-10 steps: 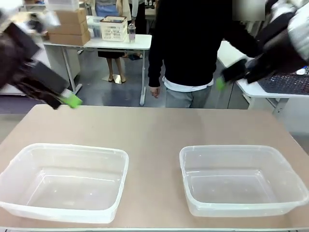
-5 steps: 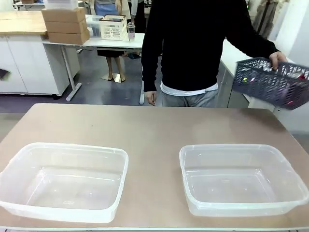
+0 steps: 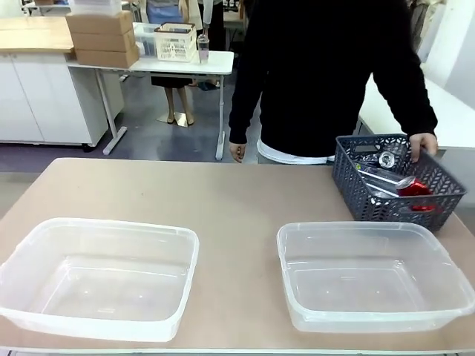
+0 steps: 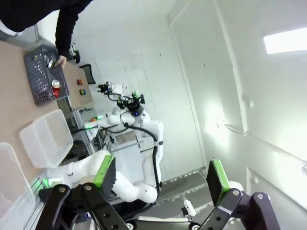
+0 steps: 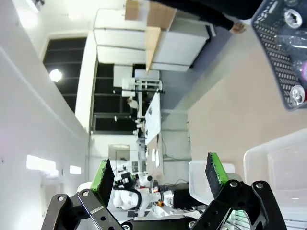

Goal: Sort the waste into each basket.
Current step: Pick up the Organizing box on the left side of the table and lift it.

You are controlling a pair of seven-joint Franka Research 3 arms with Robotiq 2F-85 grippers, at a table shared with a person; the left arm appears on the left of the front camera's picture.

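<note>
A dark blue-grey openwork basket stands at the table's far right, with a person's hand on its far rim. Inside lie a crushed red can, a silver can top and a clear bottle. Two clear tubs, one on the left and one on the right, sit empty near the front edge. Neither arm shows in the front view. My left gripper is open and raised, far from the basket. My right gripper is open too, high above the basket.
The person in a black top stands at the far edge behind the basket. Bare table lies between the tubs and the far edge. The left wrist view shows a tub; the right wrist view shows one too.
Both arms have swung up out of the front view. The person has brought the basket from the side table down onto the table's far right.
</note>
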